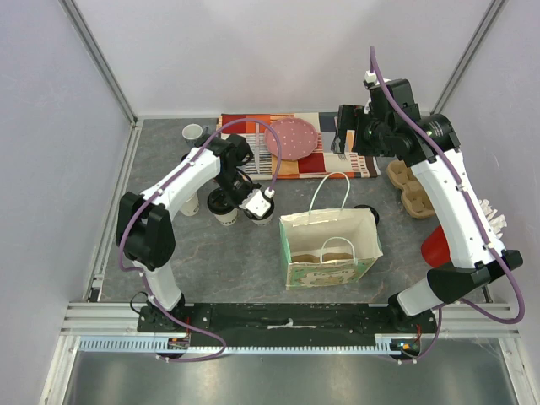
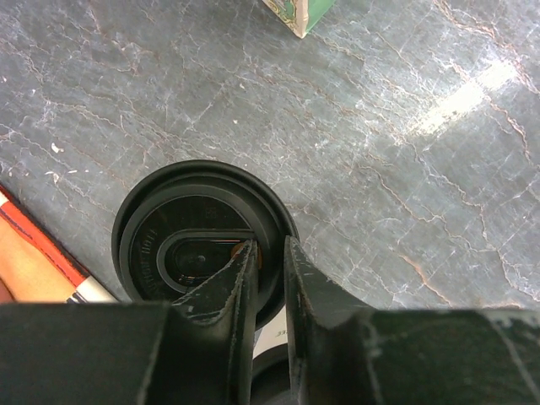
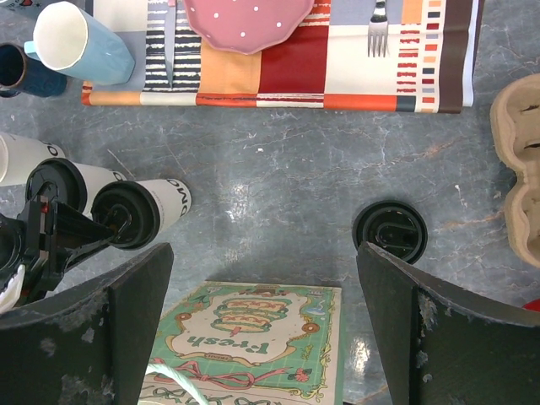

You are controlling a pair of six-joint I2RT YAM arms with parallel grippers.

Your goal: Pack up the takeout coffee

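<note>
Reaching left gripper (image 2: 268, 245): narrow, seemingly astride lid (image 2: 169, 245) rim; grip unclear.
Right gripper (image 3: 263, 249): wide open, behind bag (image 3: 253, 329).
Lidded cup (image 3: 169, 198): left of bag.
Right wrist view: loose lid (image 3: 390, 229) behind bag, half-hidden overhead; open table (image 3: 278, 186) around.

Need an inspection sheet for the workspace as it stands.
Surface: grey marble tabletop, no spills seen.
Job's things: lidded cup at the left gripper; second lidded cup beside it; loose lid near open paper bag.
Clutter: placemat, pink plate, light blue mug, cardboard carrier.
Grippers: left nearly closed over the lid, grip unclear; right gripper open, empty.
Cables: purple cables along both arms.
Surroundings: white walls, aluminium frame.
</note>
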